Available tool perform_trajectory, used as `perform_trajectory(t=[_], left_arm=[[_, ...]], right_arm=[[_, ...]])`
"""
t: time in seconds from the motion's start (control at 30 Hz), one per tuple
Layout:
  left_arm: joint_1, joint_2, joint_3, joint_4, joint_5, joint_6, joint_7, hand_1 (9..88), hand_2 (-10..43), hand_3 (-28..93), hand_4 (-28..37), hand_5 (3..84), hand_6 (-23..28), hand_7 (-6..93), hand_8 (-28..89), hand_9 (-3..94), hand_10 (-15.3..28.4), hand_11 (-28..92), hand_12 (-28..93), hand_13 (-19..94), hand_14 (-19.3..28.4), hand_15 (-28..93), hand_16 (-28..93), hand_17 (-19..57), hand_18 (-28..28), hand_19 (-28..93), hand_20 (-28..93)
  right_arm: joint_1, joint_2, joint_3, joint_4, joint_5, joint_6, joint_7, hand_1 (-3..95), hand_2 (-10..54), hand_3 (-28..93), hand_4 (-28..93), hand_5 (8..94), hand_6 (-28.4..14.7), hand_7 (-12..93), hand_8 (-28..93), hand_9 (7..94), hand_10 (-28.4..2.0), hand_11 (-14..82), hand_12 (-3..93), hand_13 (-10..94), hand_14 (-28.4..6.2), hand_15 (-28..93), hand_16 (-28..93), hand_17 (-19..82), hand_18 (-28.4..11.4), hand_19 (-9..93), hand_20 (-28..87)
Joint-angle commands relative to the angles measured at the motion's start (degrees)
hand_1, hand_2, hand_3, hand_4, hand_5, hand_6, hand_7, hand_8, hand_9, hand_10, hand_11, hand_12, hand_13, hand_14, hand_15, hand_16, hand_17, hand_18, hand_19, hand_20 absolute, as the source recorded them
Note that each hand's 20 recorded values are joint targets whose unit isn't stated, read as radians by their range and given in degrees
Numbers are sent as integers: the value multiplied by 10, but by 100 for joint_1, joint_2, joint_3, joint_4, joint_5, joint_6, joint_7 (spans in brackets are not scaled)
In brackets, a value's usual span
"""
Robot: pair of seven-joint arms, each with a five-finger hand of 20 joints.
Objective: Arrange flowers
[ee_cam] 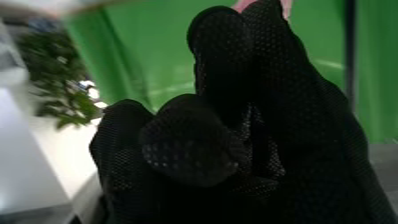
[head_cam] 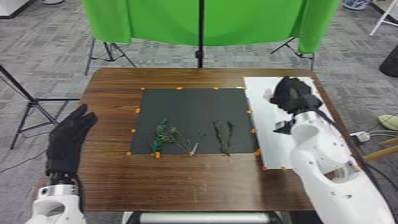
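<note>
"Where were the stems?"

"On the dark mat (head_cam: pixel 191 105), in its near half: a leafy green bunch (head_cam: pixel 161 136) on the left, two slim stems (head_cam: pixel 220 137) lying side by side on the right."

"And the left hand (head_cam: pixel 67 137)?"

"Over the table's (head_cam: pixel 178 190) left edge, fingers about half open, nothing in it."

"The right hand (head_cam: pixel 293 95)?"

"That was above the far part of the white board (head_cam: pixel 274 150). It was nearly closed."

"Holding anything?"

"Something small and pink. The wrist view had a bit of it by the hand's tip, too little to name, and leafy greenery (ee_cam: pixel 58 80) farther off."
</note>
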Motion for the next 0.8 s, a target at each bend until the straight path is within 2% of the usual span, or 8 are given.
perform_trajectory(t=[0.03,0.17,0.23,0.3,0.33,0.43,0.57,0.8], left_arm=[[139,-23,1,88,-226,384,196,235,-82,685,-183,456,25,86,-56,433,128,120,118,321,146,83,24,79,112,20,204],[115,-9,42,93,-278,431,208,188,-25,694,-248,448,26,62,-56,430,128,108,106,302,136,78,11,79,105,19,199],[75,-5,99,106,-304,520,237,149,35,700,-278,449,30,56,-59,432,129,105,101,294,131,75,5,78,102,19,196],[5,1,179,100,-279,700,116,127,111,677,-281,451,39,48,-63,434,130,100,96,290,127,73,2,77,99,19,195],[-33,16,215,135,-298,716,159,124,144,657,-282,452,44,44,-64,434,130,98,93,289,123,72,-1,77,97,19,194],[-72,25,249,139,-307,667,99,132,207,615,-282,449,54,34,-65,435,132,96,87,285,119,72,-5,76,92,19,193],[-149,55,305,159,-294,657,83,139,234,600,-283,444,59,32,-64,433,133,97,85,285,115,73,-7,77,90,19,193],[-133,84,390,132,-321,651,134,135,224,613,-283,440,62,31,-63,431,133,99,85,286,116,74,-8,76,89,19,193]], right_arm=[[1359,-282,-1101,57,786,-679,-451,676,-95,443,-62,836,-28,202,201,930,-92,295,345,937,-3,601,275,709,-75,932,507],[1905,-797,-1853,375,1166,-1159,-649,674,-95,448,-67,835,-28,202,203,929,-93,299,341,937,-2,599,277,709,-74,932,508],[2034,-1131,-2137,550,1002,-1349,-827,674,-95,449,-68,834,-27,203,203,929,-93,301,339,937,-3,599,278,709,-74,932,508],[2133,-1422,-2385,733,882,-1495,-944,670,-95,454,-68,835,-26,203,202,928,-93,303,340,937,-2,599,278,709,-75,932,508],[2149,-1573,-2481,821,728,-1529,-1044,669,-95,456,-69,835,-26,203,203,928,-93,305,340,937,-2,599,278,709,-75,932,508],[2191,-1912,-2747,1013,543,-1719,-1172,666,-95,462,-72,834,-24,205,203,928,-93,310,340,937,-2,598,278,709,-74,932,508],[2200,-2312,-2883,1331,298,-1992,-1322,664,-95,468,-78,833,-23,207,202,926,-92,318,336,937,-2,599,279,709,-73,932,510],[2030,-2756,-3004,1704,-428,-2340,-1685,656,-95,475,-86,831,-19,210,198,924,-95,335,324,937,-3,599,280,708,-73,932,514]])
